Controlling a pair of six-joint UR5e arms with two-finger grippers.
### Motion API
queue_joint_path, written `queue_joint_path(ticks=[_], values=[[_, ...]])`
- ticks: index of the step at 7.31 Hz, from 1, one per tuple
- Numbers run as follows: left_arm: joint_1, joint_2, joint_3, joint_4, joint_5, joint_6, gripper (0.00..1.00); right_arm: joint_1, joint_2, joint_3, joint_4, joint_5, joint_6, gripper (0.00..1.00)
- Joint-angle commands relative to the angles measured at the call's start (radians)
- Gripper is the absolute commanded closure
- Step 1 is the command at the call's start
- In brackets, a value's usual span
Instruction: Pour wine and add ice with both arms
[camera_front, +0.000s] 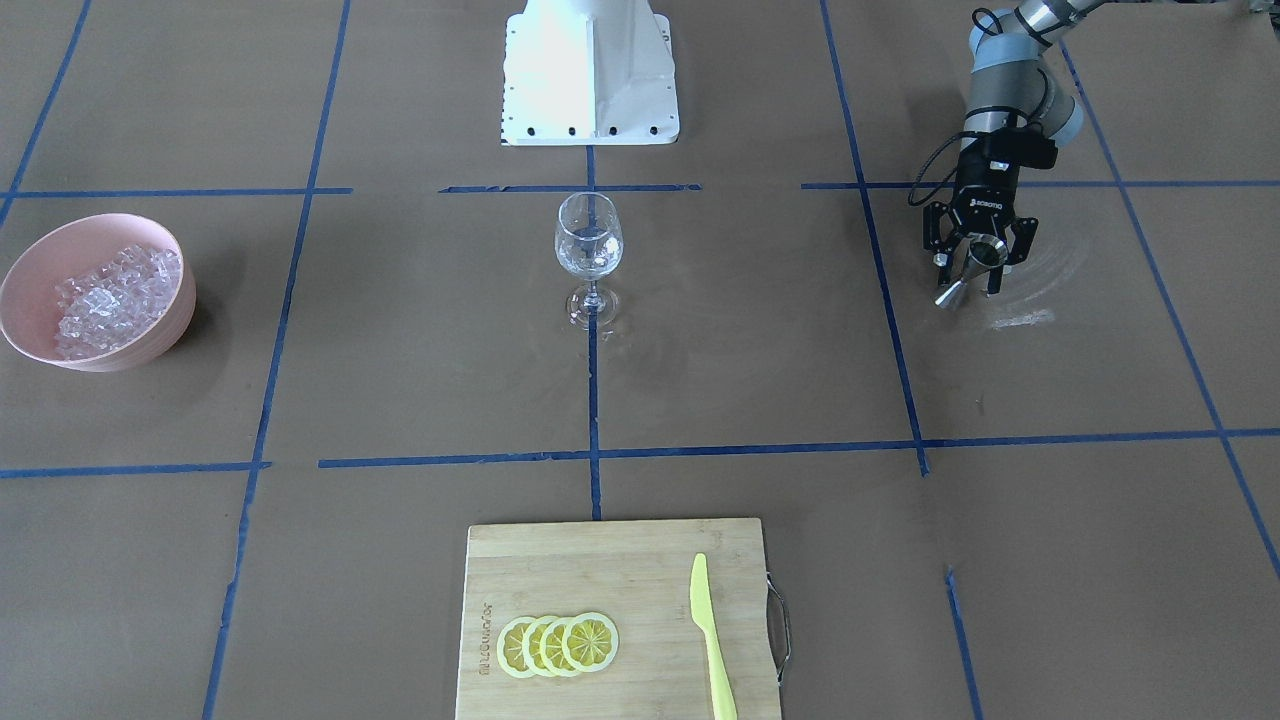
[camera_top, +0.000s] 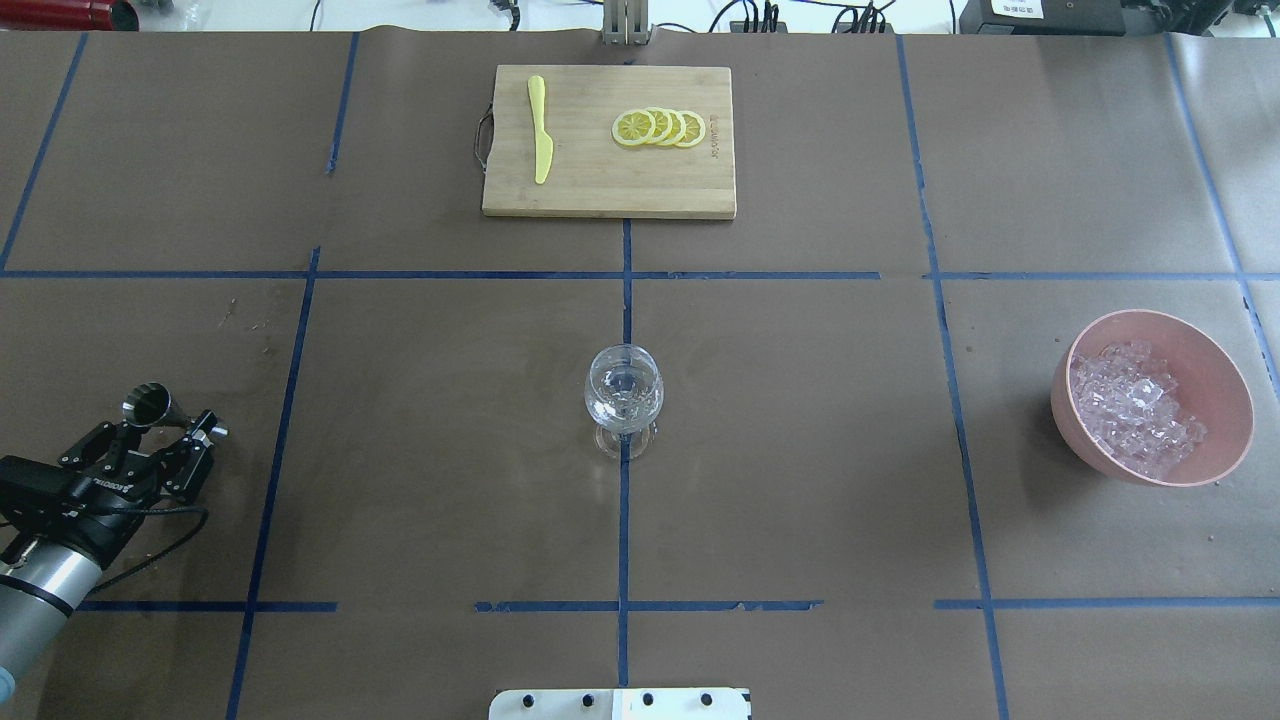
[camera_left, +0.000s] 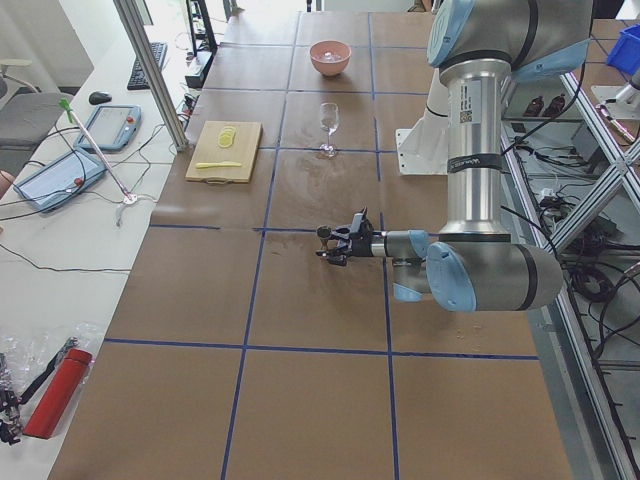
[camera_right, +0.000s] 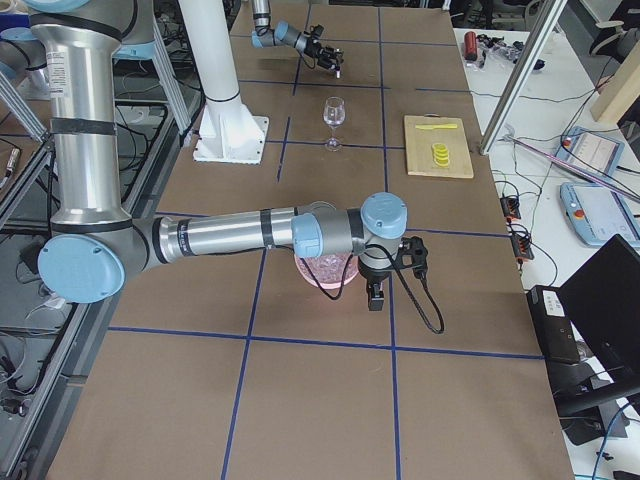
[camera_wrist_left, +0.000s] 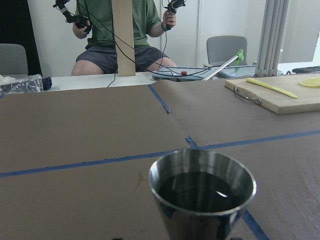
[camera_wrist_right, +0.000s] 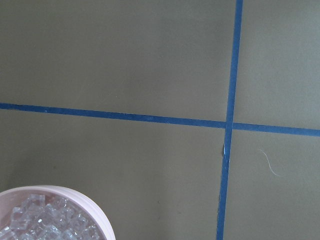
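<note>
jigger (camera_front: 962, 278) between left hand's closing fingers, well apart from wineglass (camera_front: 589, 245) at table (camera_front: 760, 350) centre

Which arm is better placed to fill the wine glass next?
Left: its hand is closing around the conical steel jigger of dark liquid; the right arm hangs by the pink bowl of clear ice cubes.

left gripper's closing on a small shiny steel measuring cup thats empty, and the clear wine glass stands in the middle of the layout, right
One thing is off: the small shiny steel measuring cup the left gripper is closing on is not empty. The left wrist view shows dark liquid in it. The clear wine glass does stand in the middle.
</note>
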Motion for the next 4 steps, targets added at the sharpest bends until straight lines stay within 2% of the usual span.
queue_joint_path(ticks=[1, 4], values=[[0.0, -0.001, -0.001, 0.0, 0.006, 0.0, 0.46, 0.0, 0.0, -0.001, 0.0, -0.001, -0.001, 0.0], [0.0, -0.001, -0.002, 0.0, 0.005, -0.002, 0.55, 0.0, 0.0, -0.004, 0.0, -0.001, -0.002, 0.0]])
